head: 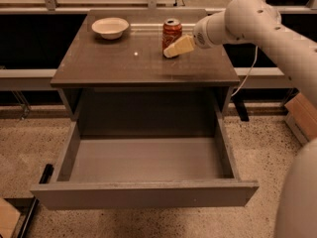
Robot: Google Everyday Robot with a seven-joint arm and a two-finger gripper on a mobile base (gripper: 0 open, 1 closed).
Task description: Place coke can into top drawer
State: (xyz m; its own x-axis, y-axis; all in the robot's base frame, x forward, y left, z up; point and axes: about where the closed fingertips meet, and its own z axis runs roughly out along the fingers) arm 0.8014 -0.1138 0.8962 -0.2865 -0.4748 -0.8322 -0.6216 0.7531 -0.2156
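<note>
The red coke can (171,32) stands upright on the grey cabinet top (119,63), toward the front, right of centre. My gripper (173,49) comes in from the right on the white arm; its cream fingers reach across the front of the can's lower part. The top drawer (143,195) is pulled fully out below the cabinet top, and its grey inside holds nothing.
A white bowl (110,27) sits at the back left of the cabinet top. A rail and dark shelving run behind the cabinet. A cardboard box (303,117) stands on the speckled floor at the right, and a black bar (39,182) lies by the drawer's left corner.
</note>
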